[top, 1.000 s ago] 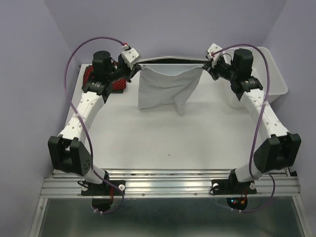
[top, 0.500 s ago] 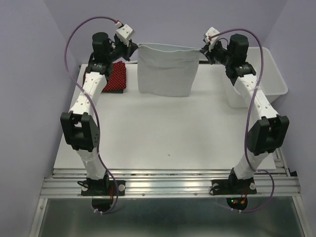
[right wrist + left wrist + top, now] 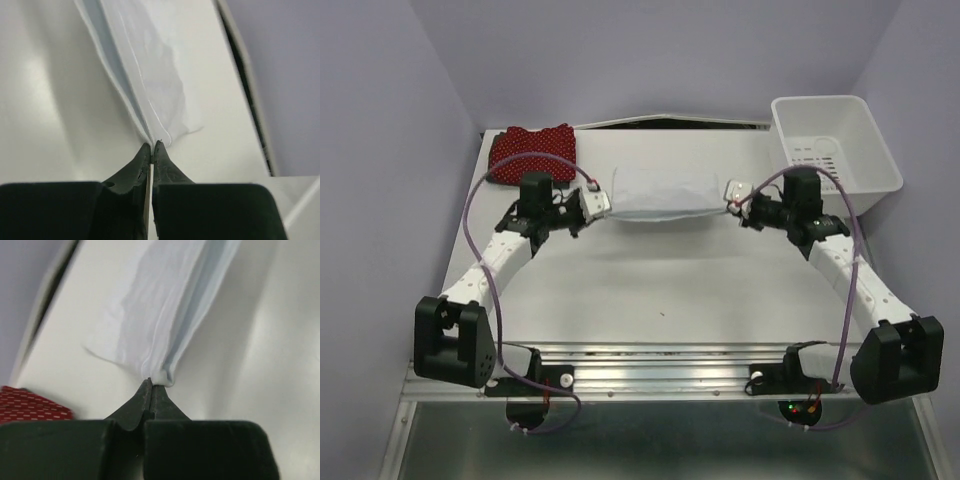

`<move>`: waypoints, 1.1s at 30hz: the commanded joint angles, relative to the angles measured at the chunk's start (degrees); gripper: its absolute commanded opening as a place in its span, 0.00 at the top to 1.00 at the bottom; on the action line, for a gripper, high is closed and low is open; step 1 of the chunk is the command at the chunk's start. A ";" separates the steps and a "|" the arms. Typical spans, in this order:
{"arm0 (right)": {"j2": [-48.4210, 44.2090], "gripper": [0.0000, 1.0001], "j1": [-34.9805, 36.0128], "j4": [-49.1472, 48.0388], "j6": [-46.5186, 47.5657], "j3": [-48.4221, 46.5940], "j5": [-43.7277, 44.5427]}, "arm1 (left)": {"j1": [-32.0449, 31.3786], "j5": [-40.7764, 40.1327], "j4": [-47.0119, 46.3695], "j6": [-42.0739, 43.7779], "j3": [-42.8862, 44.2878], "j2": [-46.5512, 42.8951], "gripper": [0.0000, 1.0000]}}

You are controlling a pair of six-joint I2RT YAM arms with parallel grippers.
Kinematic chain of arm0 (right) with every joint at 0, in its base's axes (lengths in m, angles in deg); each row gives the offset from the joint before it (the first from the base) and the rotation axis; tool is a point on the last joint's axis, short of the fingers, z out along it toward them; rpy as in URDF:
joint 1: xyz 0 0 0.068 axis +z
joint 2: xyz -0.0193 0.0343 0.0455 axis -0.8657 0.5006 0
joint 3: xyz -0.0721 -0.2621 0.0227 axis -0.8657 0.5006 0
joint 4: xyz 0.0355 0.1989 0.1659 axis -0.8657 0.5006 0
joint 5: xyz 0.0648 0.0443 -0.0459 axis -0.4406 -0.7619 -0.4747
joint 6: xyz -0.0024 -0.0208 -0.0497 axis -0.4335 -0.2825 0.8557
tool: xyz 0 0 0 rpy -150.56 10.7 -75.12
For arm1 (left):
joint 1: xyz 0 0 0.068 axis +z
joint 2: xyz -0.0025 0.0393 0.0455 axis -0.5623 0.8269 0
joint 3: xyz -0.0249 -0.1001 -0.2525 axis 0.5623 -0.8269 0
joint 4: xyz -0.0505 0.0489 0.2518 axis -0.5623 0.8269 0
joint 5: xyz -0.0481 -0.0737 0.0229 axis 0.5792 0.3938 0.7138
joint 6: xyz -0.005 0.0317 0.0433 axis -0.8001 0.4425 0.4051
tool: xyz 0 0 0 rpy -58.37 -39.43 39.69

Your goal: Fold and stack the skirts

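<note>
Only a corner of the red dotted skirt shows, cut off at the left wrist view's edge. The white skirt, a smooth, softly creased band, stretches left of the white bin. The left gripper and right gripper each pinch one end, jaws pressed on cloth.

The white surface has three things on or above it. A white skirt, folded into a flat band, is held up by both grippers at 12 o'clock. A red dotted skirt lies bunched at 10 o'clock. A white plastic bin stands at 2 o'clock.
</note>
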 commanded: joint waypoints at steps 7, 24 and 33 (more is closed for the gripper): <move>-14.18 0.52 4.10 23.72 30.89 25.19 1.32 | -10.96 -7.24 25.29 43.65 -21.23 -7.29 0.67; 11.88 0.30 4.62 18.40 -14.78 -4.50 9.06 | -10.88 -9.00 16.16 -15.09 -0.77 5.95 0.53; 26.30 0.48 5.25 15.15 -11.72 -9.26 16.26 | -9.12 -10.49 14.32 -39.48 3.38 19.86 0.59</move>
